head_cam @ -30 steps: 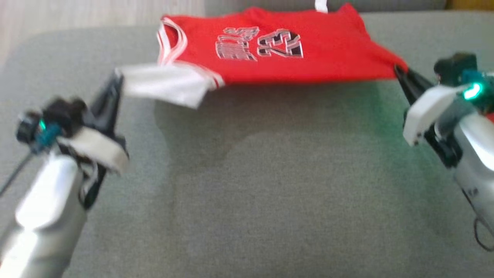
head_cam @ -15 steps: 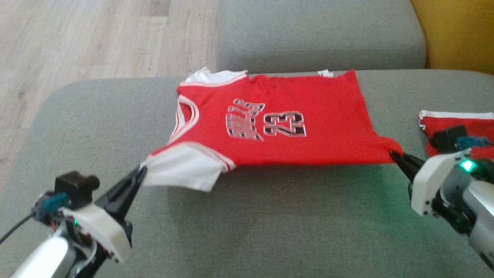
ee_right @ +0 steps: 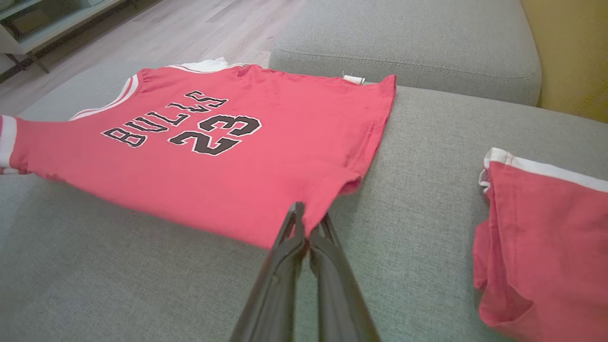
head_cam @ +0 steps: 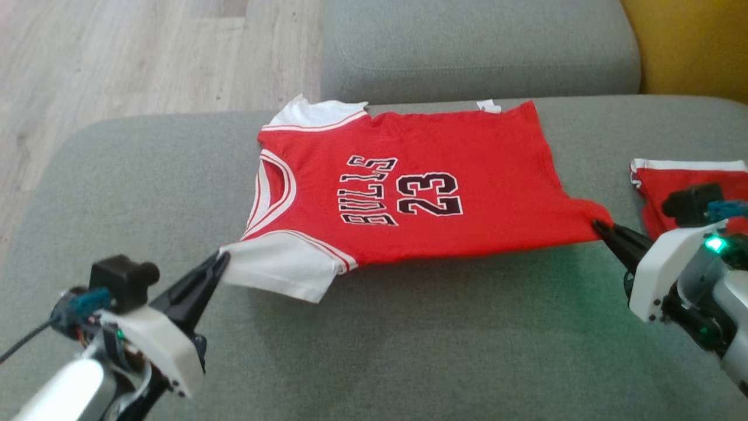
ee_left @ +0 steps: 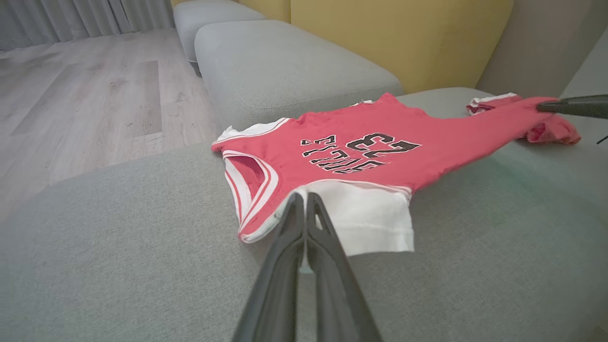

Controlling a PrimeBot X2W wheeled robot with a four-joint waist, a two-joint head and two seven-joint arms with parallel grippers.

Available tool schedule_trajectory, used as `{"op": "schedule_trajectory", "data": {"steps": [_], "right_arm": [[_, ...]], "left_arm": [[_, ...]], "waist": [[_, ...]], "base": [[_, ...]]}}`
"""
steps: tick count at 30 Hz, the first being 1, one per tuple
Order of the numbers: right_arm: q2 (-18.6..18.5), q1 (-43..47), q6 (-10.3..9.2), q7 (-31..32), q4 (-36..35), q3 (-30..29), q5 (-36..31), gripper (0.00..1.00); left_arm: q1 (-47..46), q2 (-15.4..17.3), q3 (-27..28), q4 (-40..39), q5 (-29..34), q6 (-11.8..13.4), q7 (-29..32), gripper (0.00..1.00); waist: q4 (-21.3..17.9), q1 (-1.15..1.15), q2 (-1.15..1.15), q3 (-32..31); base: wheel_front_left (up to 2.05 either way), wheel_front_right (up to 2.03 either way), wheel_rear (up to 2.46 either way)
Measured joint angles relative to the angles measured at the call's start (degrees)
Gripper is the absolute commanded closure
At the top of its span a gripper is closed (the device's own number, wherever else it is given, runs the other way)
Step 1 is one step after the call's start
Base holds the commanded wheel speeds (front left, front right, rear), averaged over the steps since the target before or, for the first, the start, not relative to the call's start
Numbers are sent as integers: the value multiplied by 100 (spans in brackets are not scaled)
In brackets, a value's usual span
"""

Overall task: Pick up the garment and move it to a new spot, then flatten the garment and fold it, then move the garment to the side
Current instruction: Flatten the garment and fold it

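**Head view.** The jersey (head_cam: 409, 187) is lying print-up across the middle of the frame on the grey seat (head_cam: 409, 351). Its far edge is resting on the seat, while its near edge is hanging taut just above it. At lower left, the left gripper (head_cam: 219, 260) is clamping the white sleeve (head_cam: 280, 272). At right, the right gripper (head_cam: 599, 227) is clamping the hem corner. Red shorts (head_cam: 689, 181) are lying at the right edge, apart from the jersey.

**Left wrist view.** At bottom centre, the two fingers are pressing together on the sleeve's edge. The jersey is stretching away toward the upper right, where the other gripper's dark tip is biting its far corner.

**Right wrist view.** At bottom centre, the fingers are closing on the red hem corner, which is puckering at the grip. The jersey is spreading toward the upper left, and the shorts are sitting at lower right, clear of it.

**Step in hand (judgement).** The flattening step appears to be under way, with the jersey spread between both grips at its spot and no fold made yet.

**Next move (judgement).**
1. Lower both grips together to the seat.
2. Hold the sideways tension so the near edge is lying without wrinkles.
3. Release only once the cloth is resting flat.
4. Re-grip for the fold.
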Motion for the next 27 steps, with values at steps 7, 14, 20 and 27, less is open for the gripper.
{"op": "schedule_trajectory", "data": {"steps": [7,14,20,27], "right_arm": [[240,-385,0,109,99,-271,-114,100],[512,-999,0,304,569,-459,-341,100],[812,-1513,0,424,1004,-388,-525,100],[1023,-1919,0,424,1425,-205,-612,100]], "left_arm": [[-949,-59,-160,680,300,-167,219,100],[-2143,-296,-352,1714,521,-354,408,100],[-3121,-536,-755,2672,902,-465,398,100],[-3982,-797,-1262,3698,1265,-476,135,100]], "waist": [[-45,1,0,408],[-80,1,0,900],[-151,2,0,1347],[-234,1,0,1713]], "base": [[0,0,0],[0,0,0],[0,0,0],[0,0,0]]}}
